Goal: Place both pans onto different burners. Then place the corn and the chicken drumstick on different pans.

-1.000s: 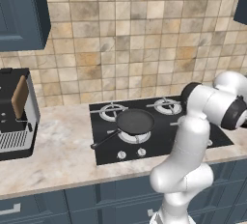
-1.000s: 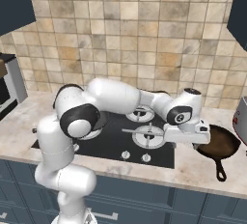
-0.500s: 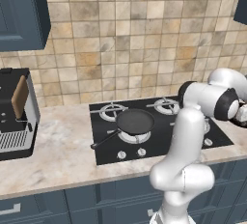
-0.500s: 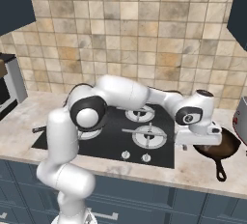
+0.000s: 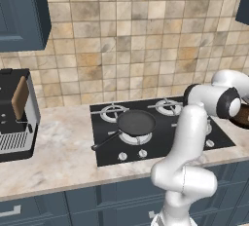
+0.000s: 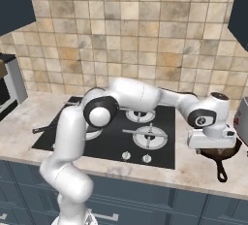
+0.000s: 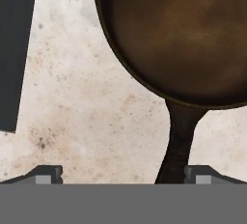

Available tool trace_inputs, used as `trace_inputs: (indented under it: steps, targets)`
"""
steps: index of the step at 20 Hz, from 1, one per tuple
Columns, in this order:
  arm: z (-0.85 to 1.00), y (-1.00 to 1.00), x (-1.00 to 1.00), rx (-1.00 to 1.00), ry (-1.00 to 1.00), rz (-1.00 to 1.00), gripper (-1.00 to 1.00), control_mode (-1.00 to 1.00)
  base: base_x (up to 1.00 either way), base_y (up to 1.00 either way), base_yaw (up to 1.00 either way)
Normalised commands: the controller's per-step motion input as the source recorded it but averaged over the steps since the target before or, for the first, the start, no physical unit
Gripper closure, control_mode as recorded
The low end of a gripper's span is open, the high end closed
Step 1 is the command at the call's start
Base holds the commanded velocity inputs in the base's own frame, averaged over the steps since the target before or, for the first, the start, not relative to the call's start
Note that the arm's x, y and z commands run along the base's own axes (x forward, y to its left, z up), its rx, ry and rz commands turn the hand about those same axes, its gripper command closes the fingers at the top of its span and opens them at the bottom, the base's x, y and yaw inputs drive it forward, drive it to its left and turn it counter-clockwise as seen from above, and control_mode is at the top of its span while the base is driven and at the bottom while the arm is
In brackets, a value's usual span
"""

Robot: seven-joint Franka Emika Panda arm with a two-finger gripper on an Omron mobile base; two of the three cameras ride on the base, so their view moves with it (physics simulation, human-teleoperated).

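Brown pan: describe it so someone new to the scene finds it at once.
Start at the black cooktop. On the counter to its right sits the brown pan, under the open gripper. Unlike the dark pan on a burner, it is reddish-brown inside.

The arm point(image 6: 131, 95) is built of smooth, glossy white rounded links, thick and tube-like, that swell into bulbous shells at each bend. The joints are marked by dark grey to black round caps and rings set into the white, one large disc at the elbow point(image 6: 100, 114) and a smaller one near the wrist point(image 6: 203, 118). The hand point(image 6: 212, 137) ends in a flat, boxy white block with a pale grey underside, and the gripper point(image 7: 123, 174) carries two small fingertips point(image 7: 47, 174), dark with a lighter grey square face on each.
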Motion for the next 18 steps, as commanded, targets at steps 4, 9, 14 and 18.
trace_inputs:
  steps: [4, 9, 14, 18]
  targets:
    - [0.00, -0.40, 0.00, 0.02, 0.00, 0.02, -1.00, -1.00, 0.00, 0.00, 0.00]
    - [0.00, -0.31, 0.00, 0.00, 0.00, 0.01, -1.00, -1.00, 0.00, 0.00, 0.00]
    - [0.00, -0.19, 0.00, 0.00, 0.00, 0.00, -1.00, -1.00, 0.00, 0.00, 0.00]
    - [-0.08, -0.08, 0.00, 0.00, 0.00, 0.00, -1.00, -1.00, 0.00, 0.00, 0.00]
